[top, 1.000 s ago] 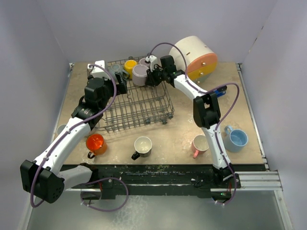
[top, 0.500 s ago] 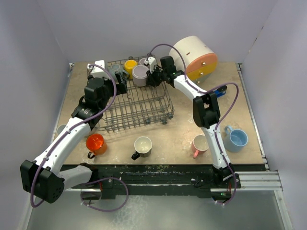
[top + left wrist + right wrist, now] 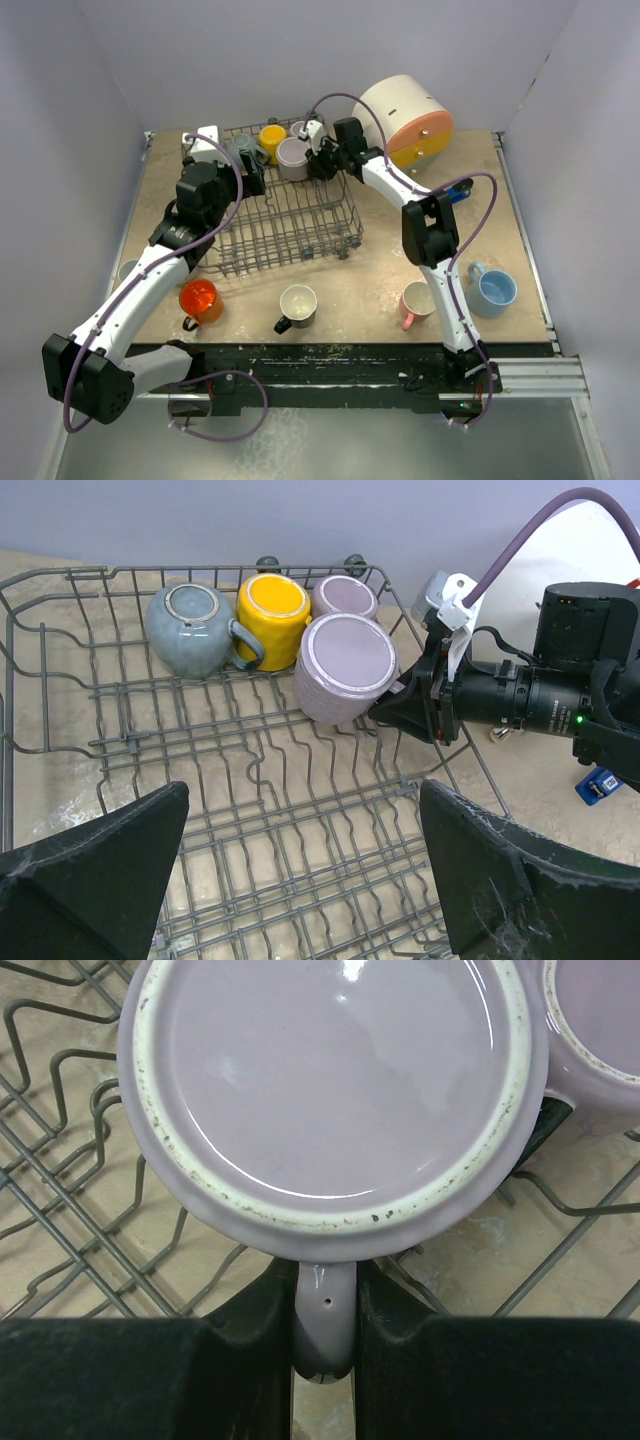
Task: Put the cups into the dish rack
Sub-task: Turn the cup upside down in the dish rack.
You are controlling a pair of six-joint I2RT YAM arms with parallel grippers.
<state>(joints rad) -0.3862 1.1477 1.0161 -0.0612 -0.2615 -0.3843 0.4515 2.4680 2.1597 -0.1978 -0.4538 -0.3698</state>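
The dish rack (image 3: 300, 228) (image 3: 300, 810) is a grey wire basket on the table's far middle. My right gripper (image 3: 318, 160) (image 3: 405, 708) (image 3: 325, 1290) is shut on the handle of a mauve cup (image 3: 293, 156) (image 3: 345, 667) (image 3: 330, 1090), held base-up at the rack's back row. Next to it stand a yellow cup (image 3: 271, 137) (image 3: 272, 608), a grey-blue cup (image 3: 243, 148) (image 3: 195, 630) and a second mauve cup (image 3: 343, 595) (image 3: 600, 1040). My left gripper (image 3: 250, 172) (image 3: 300, 870) hangs open over the rack's left part, holding nothing.
On the table in front of the rack are an orange cup (image 3: 199, 298), a white cup (image 3: 297, 303), a pink cup (image 3: 417, 300) and a light blue cup (image 3: 494, 289). A big white cylinder (image 3: 405, 118) lies at the back right.
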